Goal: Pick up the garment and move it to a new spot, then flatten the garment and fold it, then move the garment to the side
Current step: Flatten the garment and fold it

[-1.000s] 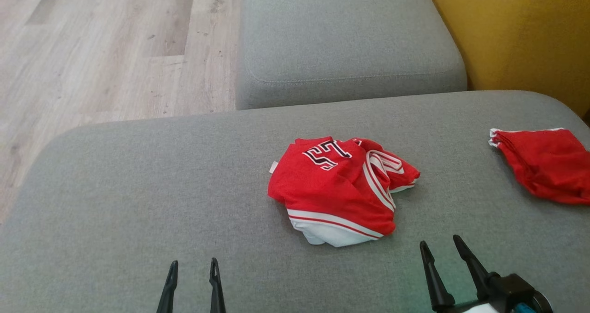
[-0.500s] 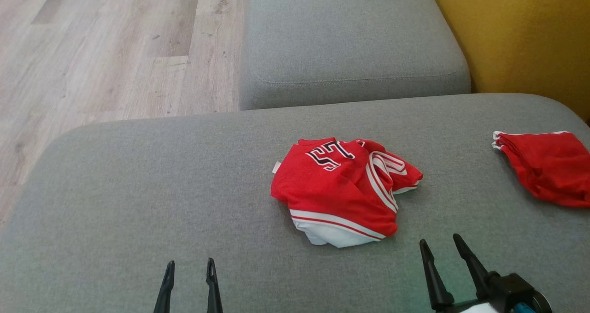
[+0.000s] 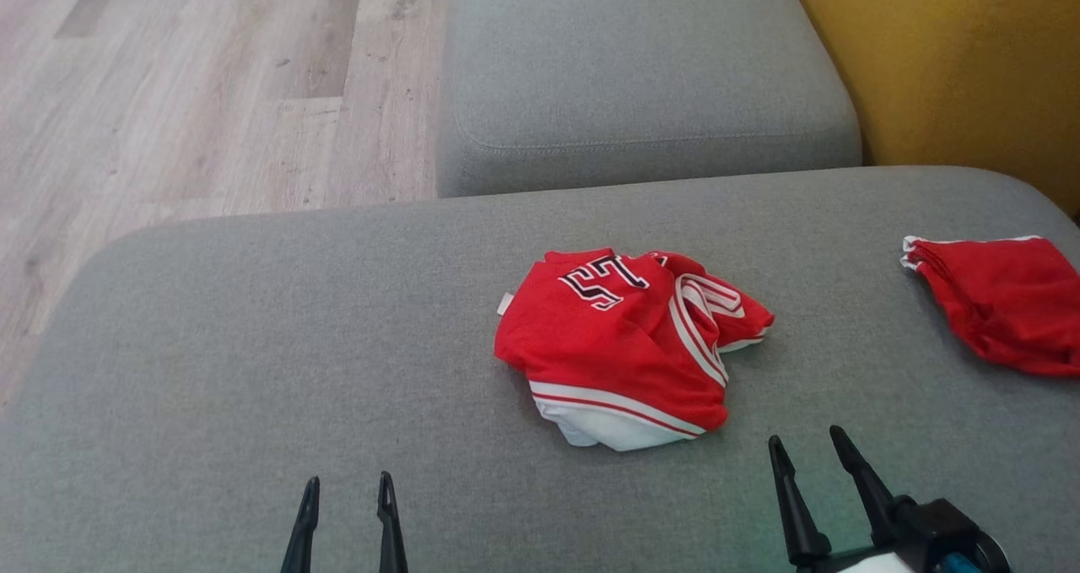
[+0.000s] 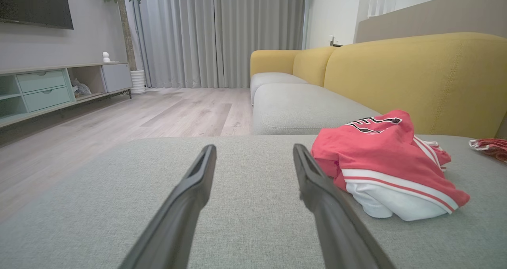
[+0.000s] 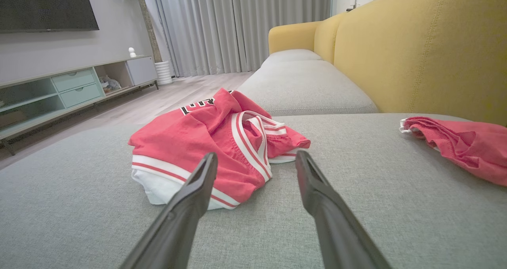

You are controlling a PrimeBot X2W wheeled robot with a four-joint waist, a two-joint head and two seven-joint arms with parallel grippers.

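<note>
A crumpled red garment with white trim and black lettering lies bunched in the middle of the grey sofa cushion. It also appears as the garment right of my left fingers and the garment just beyond my right fingers. My left gripper hovers open near the cushion's front edge, left of the garment and apart from it. The right gripper is open too, just short of the garment's near right corner, with nothing between its fingers.
A second red cloth lies folded at the cushion's right edge, the same cloth in the right wrist view. Another grey cushion adjoins at the back, with the yellow backrest to the right and wooden floor to the left.
The head camera has shifted slightly, so the whole picture moved a little. The garment and both open grippers keep their places relative to each other.
</note>
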